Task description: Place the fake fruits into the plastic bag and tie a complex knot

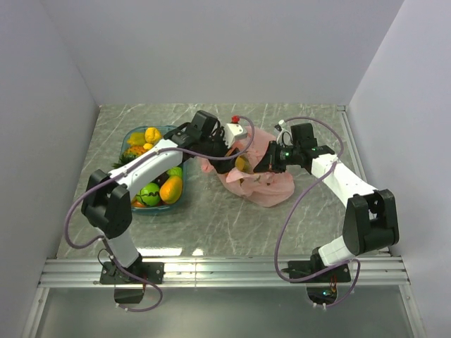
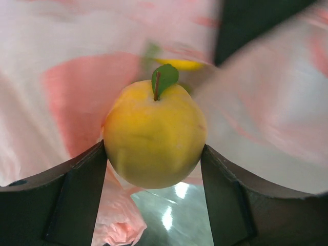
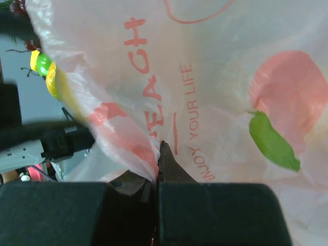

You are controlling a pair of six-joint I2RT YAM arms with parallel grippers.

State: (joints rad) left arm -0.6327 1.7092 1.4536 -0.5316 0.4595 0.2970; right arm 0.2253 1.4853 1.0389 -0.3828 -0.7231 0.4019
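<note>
My left gripper [image 2: 154,169] is shut on a yellow fake fruit [image 2: 155,134] with a green leaf, held at the mouth of the pink plastic bag [image 1: 262,179]. In the top view the fruit [image 1: 242,164] hangs over the bag's left side. My right gripper [image 3: 158,161] is shut on a fold of the bag [image 3: 128,143] and holds it up. More fake fruits [image 1: 170,189] lie in the teal tray [image 1: 131,136] at the left. No knot is in view.
White walls close the table [image 1: 232,225] on three sides. A metal rail [image 1: 225,271] runs along the near edge. Purple cables loop from both arms over the table.
</note>
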